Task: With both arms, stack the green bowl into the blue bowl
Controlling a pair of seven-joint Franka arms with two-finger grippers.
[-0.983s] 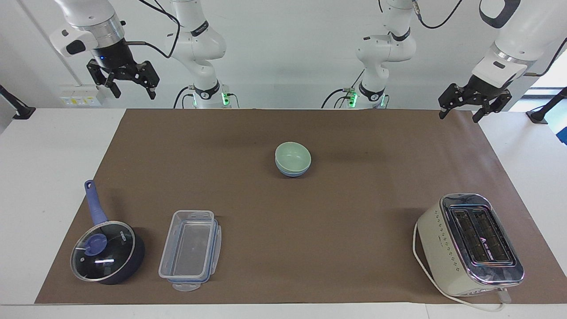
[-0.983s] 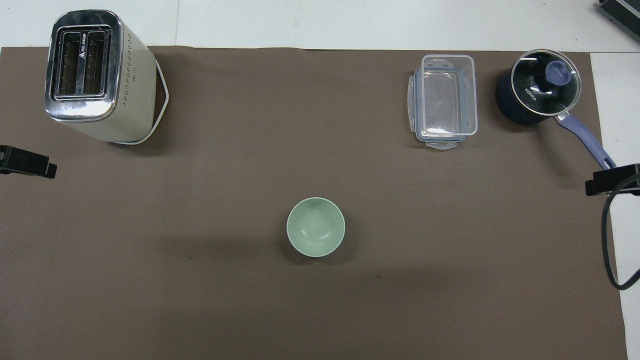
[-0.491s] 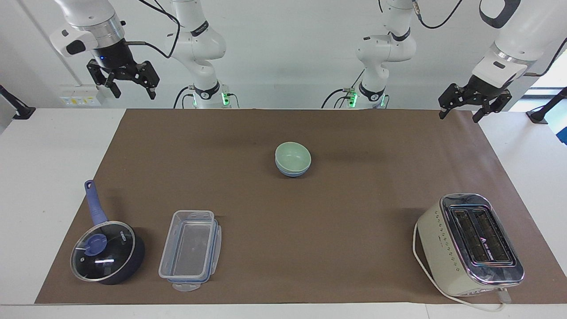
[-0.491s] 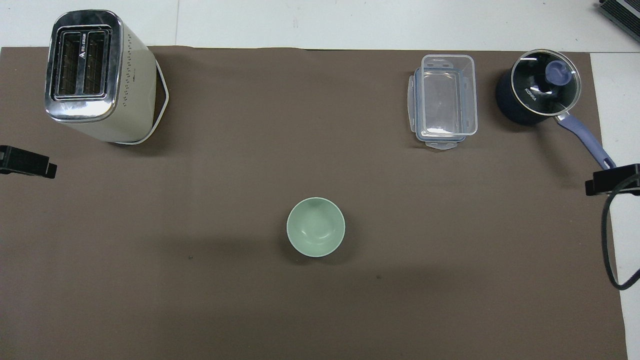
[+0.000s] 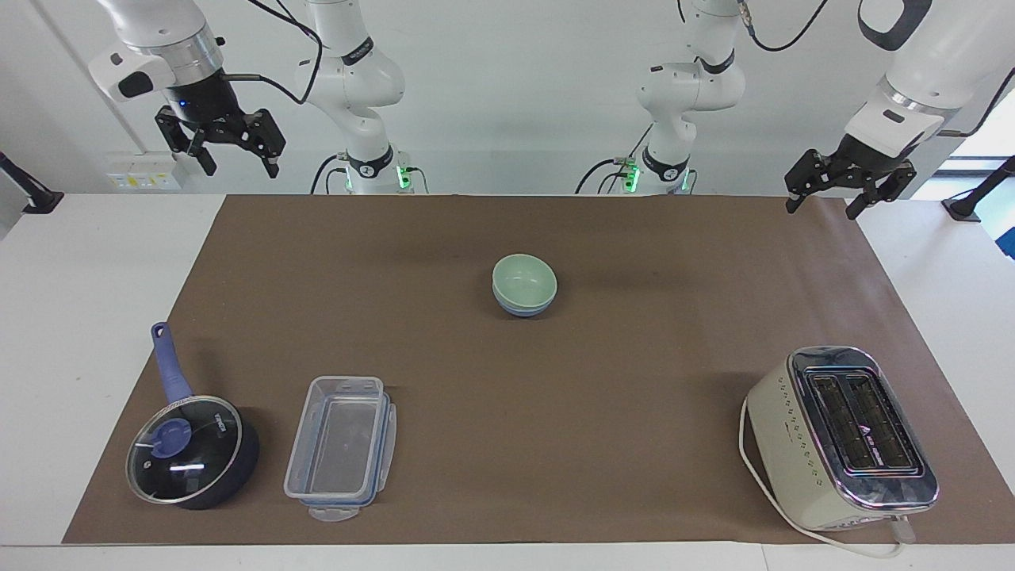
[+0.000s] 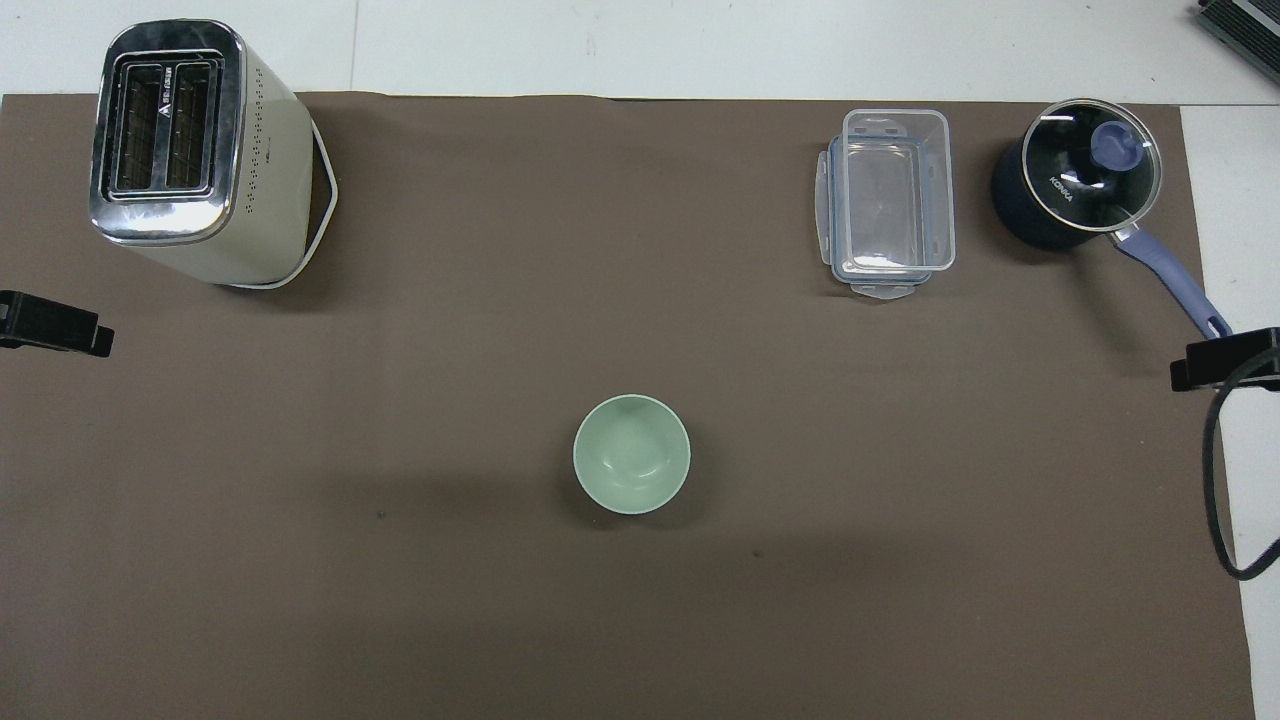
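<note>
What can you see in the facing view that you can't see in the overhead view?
Only the facing view shows the blue bowl peeking out under the green bowl, plus more of the raised arms: the left gripper and right gripper, both open and empty, wait high over the table's ends. Only the overhead view looks straight down into the green bowl's empty inside, hiding the blue one. Both show the toaster, the clear plastic container and the lidded saucepan on the brown mat.
</note>
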